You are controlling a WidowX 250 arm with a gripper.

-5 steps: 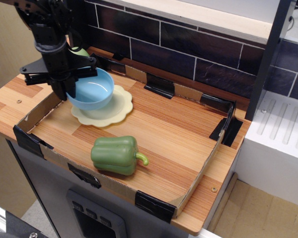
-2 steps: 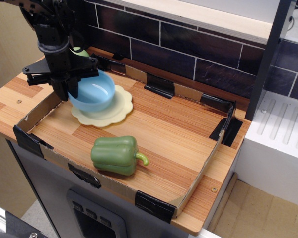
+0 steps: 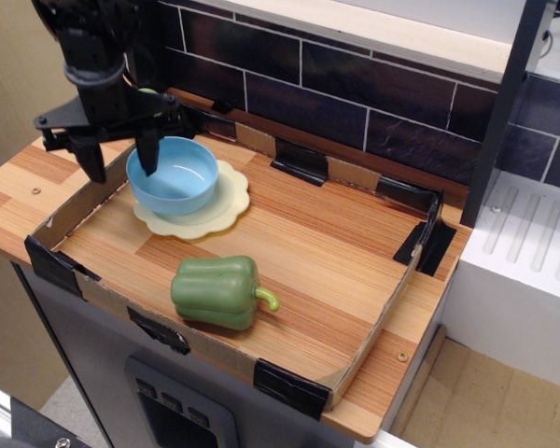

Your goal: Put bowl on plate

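Observation:
The light-blue bowl sits upright on the pale yellow scalloped plate at the back left of the wooden board. My black gripper hangs just above the bowl's left side and is open and empty. One finger is over the bowl's left rim, the other is outside it near the cardboard wall.
A green pepper lies in front of the plate. A low cardboard wall with black tape frames the board. A small pale-green ball peeks out behind the gripper. A dark tiled wall is behind, a white rack to the right.
The gripper has opened, let go of the bowl and risen a little. The bowl has settled flat on the plate.

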